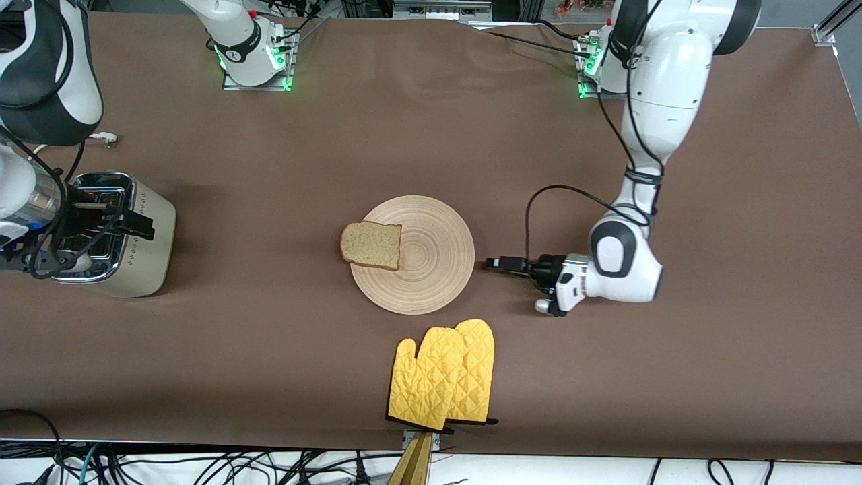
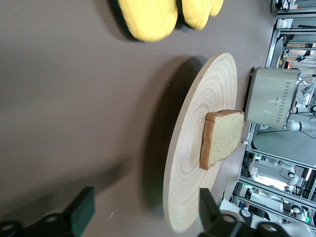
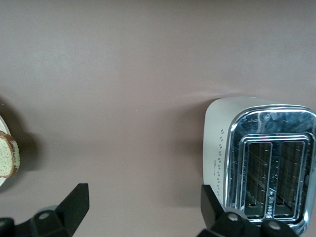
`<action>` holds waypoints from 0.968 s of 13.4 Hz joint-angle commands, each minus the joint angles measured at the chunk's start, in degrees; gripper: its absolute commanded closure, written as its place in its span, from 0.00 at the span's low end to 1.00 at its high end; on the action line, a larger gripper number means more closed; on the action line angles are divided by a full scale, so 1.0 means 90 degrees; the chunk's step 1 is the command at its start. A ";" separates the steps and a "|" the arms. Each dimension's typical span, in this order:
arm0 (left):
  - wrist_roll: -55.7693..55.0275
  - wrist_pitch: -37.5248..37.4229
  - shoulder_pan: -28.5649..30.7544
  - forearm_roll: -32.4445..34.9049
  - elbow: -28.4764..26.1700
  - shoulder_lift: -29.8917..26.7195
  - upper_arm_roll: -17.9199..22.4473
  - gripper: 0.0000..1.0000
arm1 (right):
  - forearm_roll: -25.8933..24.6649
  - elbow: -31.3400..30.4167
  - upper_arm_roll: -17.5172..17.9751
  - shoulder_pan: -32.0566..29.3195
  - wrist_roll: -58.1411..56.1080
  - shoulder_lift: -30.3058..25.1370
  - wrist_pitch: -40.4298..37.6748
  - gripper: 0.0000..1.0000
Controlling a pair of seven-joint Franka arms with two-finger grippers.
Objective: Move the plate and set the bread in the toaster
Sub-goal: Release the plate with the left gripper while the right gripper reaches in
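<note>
- Front view: the left gripper [image 1: 493, 263] is low at the table [image 1: 741, 370], just beside the rim of the plate [image 1: 431, 269] on the side toward the left arm's end. It points at the rim and is not touching it, as far as I can judge.
- The bread [image 1: 371, 245] lies on the plate, at the edge away from this gripper, and a corner hangs over the rim. 1 pair of yellow oven mitts [image 1: 444, 380] lies near the plate, nearer to the front camera.
- The right gripper [image 1: 121, 225] hangs over the toaster [image 1: 121, 246], at the right arm's end of the table, well apart from the plate. This arm seems to wait.
- Left wrist view: the left gripper [image 2: 143, 217] has its 2 fingers [image 2: 81, 212] spread wide and empty. The plate [image 2: 182, 163] rim is just ahead, between them. The bread [image 2: 222, 137] is farther on, the toaster [image 2: 271, 96] past it, and the mitts [image 2: 148, 17] to the side.
- Right wrist view: the right gripper [image 3: 143, 215] is also spread and holds nothing. The toaster [image 3: 261, 158] is below it with 2 empty slots, closer to 1 finger [image 3: 212, 207]. The bread [image 3: 7, 154] shows at the picture's border.
- Risk, in my judgement: the plate is thin and flat, so the fingers may slip over the rim or only push it. A sudden pull can slide the overhanging bread off. The mitts may catch the plate if it goes toward them.
</note>
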 commanded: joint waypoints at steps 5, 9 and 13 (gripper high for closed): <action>-0.0715 -0.0205 0.1552 0.3802 -0.0920 -0.2377 -0.0559 0.00 | 0.0103 -0.0046 0.0025 0.0514 0.0056 0.0385 0.0015 0.05; -0.1196 -0.0614 0.1633 0.5736 -0.0939 -0.3500 -0.0609 0.00 | 0.1177 -0.0036 0.0015 0.0535 0.0047 0.0668 0.0103 0.08; -0.1118 -0.0480 0.1652 0.7652 -0.0940 -0.4400 -0.0619 0.00 | 0.1091 -0.0007 0.0015 0.0729 0.0027 0.0854 0.0201 0.00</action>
